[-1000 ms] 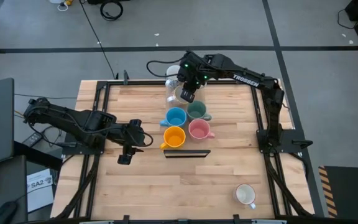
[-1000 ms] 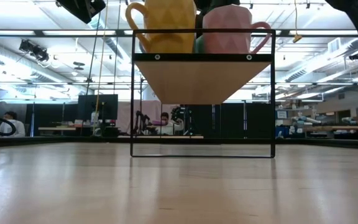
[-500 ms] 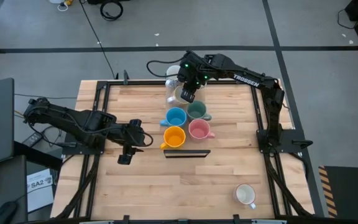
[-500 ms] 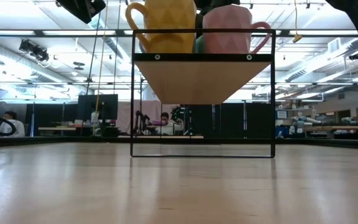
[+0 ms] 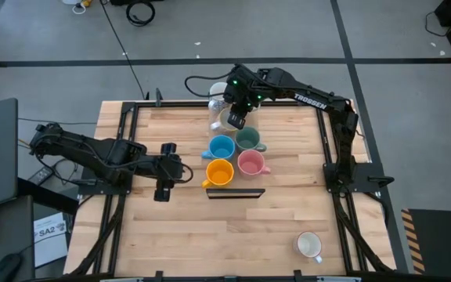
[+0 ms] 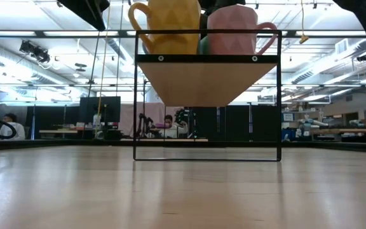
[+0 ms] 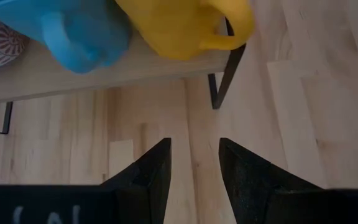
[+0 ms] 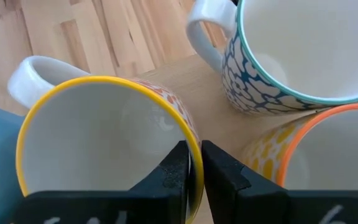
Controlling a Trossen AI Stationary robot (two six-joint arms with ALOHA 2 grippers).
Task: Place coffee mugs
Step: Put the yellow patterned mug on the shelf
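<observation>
The left gripper point(image 5: 162, 182) has turned since a moment ago; in the overhead view it now sits left of centre, pointing toward the lower edge, its two dark fingers point(image 7: 155, 171) spread apart over bare wooden table point(image 5: 171, 235) and holding nothing. Just beyond them stands a low black-framed wooden shelf point(image 7: 104, 70) carrying a glossy orange-yellow ceramic mug point(image 5: 220, 173) and a round blue mug point(image 5: 221, 147), with a pink mug point(image 5: 250, 163) and a grey-green mug point(image 5: 248, 139) beside them. A lone cream mug point(image 5: 309, 245) sits at lower right. Farther back, at upper centre, the right gripper point(image 5: 236, 120) has not moved; its fingers are pinched on the rim of a white yellow-rimmed mug point(image 8: 104, 143), next to a white blue-patterned mug point(image 8: 291, 56).
</observation>
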